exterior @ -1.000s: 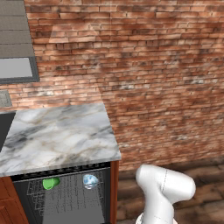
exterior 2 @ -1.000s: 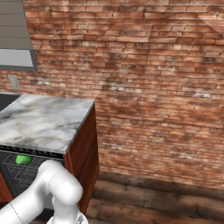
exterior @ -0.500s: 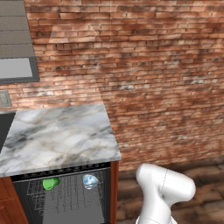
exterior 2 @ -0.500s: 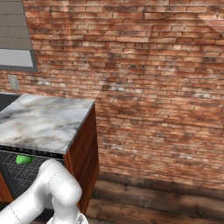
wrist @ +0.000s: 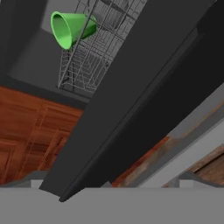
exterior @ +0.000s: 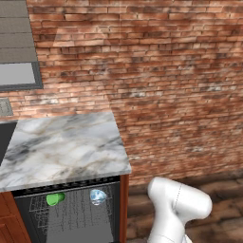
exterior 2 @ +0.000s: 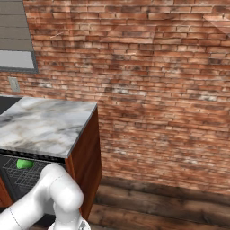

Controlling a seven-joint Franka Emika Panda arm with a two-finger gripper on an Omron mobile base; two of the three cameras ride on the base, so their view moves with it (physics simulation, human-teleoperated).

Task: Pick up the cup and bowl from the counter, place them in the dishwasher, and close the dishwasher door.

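The green cup (exterior: 55, 198) lies on its side in the dishwasher's upper wire rack (exterior: 71, 216), left of the pale bowl (exterior: 98, 196). Both sit under the marble counter (exterior: 61, 147), whose top is bare. The right base view shows the cup (exterior 2: 24, 164) past my white arm. In the hand view the cup (wrist: 70, 27) rests on the rack (wrist: 94, 48), mouth toward the camera. The black dishwasher door (wrist: 144, 96) hangs open and slants across that view, close to my gripper (wrist: 112, 181). The gripper's fingers stand wide apart, holding nothing.
A red brick wall (exterior: 171, 80) runs behind and to the right of the counter. A reddish-brown cabinet side (exterior 2: 85, 157) flanks the dishwasher. Dark wooden floor (exterior 2: 170, 202) lies to the right. A grey panel (exterior: 16, 52) hangs at the upper left.
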